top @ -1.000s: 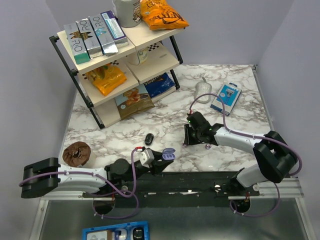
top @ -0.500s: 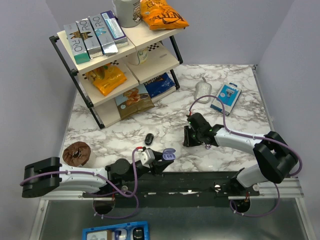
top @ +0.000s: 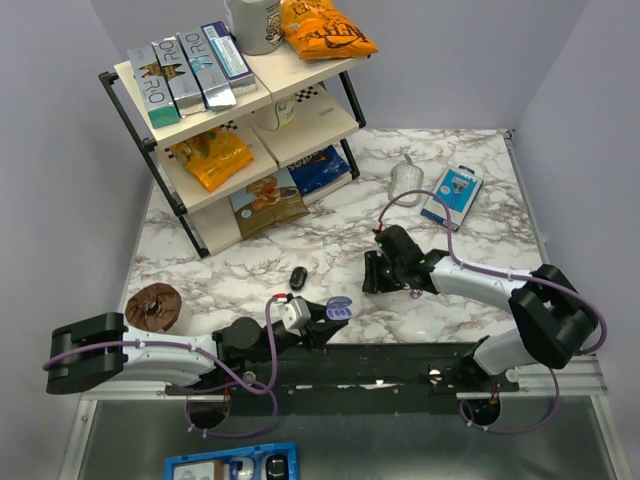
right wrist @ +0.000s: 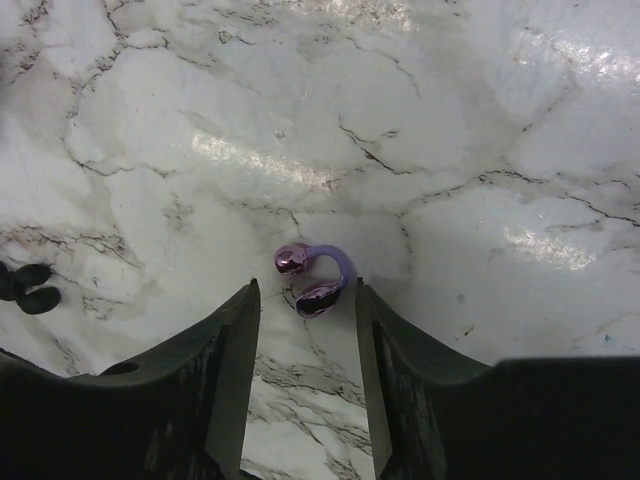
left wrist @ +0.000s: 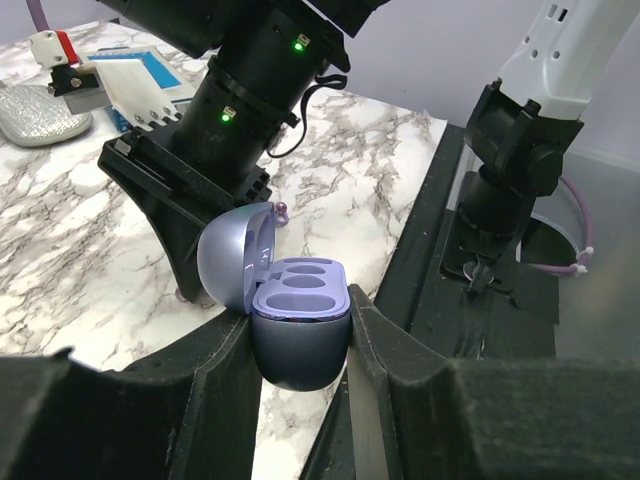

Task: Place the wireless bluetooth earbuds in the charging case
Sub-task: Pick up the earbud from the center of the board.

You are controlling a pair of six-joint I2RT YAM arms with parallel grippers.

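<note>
Earbud [right wrist: 313,278], glossy purple C-clip, seemingly loose inside half-open right claw [right wrist: 305,292]; left claw [left wrist: 300,322] tight on case [left wrist: 298,352].

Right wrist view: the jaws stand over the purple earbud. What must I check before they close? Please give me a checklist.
1. Right gripper open: ok. One jaw stands on each side of the purple earbud, and neither grips it.
2. Earbud deep enough between the jaws: cannot tell. Part of it shows beyond the tips, and the height above the table is unclear.
3. Case held: ok. The left gripper is shut on its lower half.
4. Lid open, both hollows empty: ok.
5. Second earbud found: cannot tell. Two small black pieces lie at the left edge of the right wrist view.
</note>
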